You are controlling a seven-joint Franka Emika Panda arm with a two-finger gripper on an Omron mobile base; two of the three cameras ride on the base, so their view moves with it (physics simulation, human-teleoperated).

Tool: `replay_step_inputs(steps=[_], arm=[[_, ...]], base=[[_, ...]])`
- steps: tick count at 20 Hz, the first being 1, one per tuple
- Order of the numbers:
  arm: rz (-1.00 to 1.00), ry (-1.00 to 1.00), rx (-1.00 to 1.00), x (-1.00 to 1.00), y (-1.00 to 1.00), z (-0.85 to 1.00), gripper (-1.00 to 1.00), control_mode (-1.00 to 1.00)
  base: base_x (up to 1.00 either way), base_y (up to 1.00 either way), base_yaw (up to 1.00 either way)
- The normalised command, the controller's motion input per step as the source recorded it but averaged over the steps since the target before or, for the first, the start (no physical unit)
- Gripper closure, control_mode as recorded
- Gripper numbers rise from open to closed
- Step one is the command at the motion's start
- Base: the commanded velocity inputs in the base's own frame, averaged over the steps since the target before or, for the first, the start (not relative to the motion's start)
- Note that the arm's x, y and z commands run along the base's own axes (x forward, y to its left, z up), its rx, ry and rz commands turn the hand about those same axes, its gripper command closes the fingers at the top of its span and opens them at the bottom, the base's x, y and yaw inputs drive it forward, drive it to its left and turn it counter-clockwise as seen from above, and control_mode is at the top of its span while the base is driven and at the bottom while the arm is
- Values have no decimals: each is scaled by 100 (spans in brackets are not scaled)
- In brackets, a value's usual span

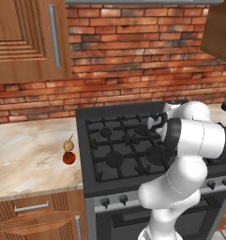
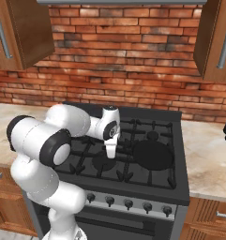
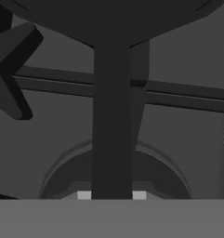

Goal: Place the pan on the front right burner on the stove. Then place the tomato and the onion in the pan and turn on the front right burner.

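Resting on stove: one pan, gripper clamping handle

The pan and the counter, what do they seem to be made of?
The pan: probably dark metal with a matte black finish; it shows no shine, and its straight handle looks equally dull. The counter: apparently polished stone such as marble, beige with pale veining, though a laminate imitation is possible.

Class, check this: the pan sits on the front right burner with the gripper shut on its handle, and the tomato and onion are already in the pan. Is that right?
Not quite. The tomato and onion still lie on the counter left of the stove, as the left base view shows. The rest stands: pan, gripper shut on its handle.
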Motion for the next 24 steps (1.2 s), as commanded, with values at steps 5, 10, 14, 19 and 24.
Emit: replay_step_inputs(steps=[5, 10, 14, 19, 24], arm=[[-2, 1, 0, 7, -14, -19, 100, -100], [-5, 2, 1, 0, -2, -27, 100, -100], [-7, 2, 1, 0, 0, -24, 100, -100], [-5, 2, 1, 0, 0, -13, 100, -100], [-4, 2, 0, -4, 0, -3, -100, -100]], base=[[0, 0, 0], [0, 0, 0], [0, 0, 0], [0, 0, 0], [0, 0, 0]])
